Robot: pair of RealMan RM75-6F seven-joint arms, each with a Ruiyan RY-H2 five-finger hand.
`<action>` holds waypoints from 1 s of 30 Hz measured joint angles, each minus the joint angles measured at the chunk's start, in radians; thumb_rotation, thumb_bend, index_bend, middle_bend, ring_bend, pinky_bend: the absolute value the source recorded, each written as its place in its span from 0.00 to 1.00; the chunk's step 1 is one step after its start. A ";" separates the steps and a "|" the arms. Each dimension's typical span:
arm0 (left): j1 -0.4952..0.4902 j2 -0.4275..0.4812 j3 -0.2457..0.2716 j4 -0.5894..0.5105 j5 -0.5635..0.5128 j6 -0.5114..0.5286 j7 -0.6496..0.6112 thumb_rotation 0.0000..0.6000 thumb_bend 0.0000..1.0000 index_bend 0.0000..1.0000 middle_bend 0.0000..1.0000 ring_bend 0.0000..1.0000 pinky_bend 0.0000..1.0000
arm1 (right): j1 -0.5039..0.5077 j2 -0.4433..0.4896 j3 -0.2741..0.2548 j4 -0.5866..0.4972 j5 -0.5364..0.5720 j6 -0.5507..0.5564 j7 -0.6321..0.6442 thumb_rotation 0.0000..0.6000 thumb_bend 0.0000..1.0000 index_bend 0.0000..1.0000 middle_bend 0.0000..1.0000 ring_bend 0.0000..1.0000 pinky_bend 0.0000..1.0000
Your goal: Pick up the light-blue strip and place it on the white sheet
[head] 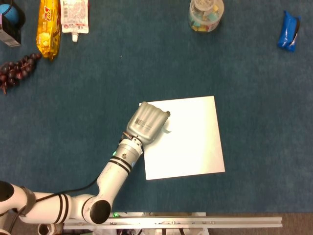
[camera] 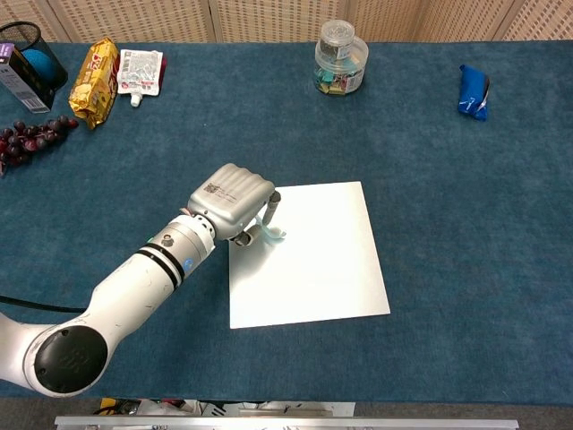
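Left robot hand (camera: 232, 202) sits curled over the far-left corner of the white sheet (camera: 315, 260), fingers pinching the light-blue strip (camera: 271, 233), which pokes out just beneath them above the paper.

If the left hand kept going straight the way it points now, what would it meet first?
Probably only the white sheet under it. The left hand points up-right over the sheet's left corner, holding the light-blue strip. Beyond lies bare table; height is unclear.
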 measured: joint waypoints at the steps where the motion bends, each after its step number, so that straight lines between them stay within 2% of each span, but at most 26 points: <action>1: -0.001 0.000 0.003 -0.001 -0.002 0.002 0.003 1.00 0.38 0.49 0.90 1.00 1.00 | -0.001 0.001 0.000 0.000 0.000 0.001 0.001 1.00 0.23 0.51 0.59 0.67 0.69; 12: 0.004 0.038 0.044 -0.072 0.018 0.029 0.006 1.00 0.38 0.44 0.90 1.00 1.00 | -0.004 -0.002 0.000 -0.001 -0.005 0.008 0.004 1.00 0.23 0.51 0.59 0.67 0.69; 30: -0.002 0.064 0.086 -0.112 0.024 0.010 -0.008 1.00 0.38 0.44 0.90 1.00 1.00 | -0.015 0.002 0.000 -0.007 -0.007 0.024 0.003 1.00 0.23 0.51 0.59 0.67 0.69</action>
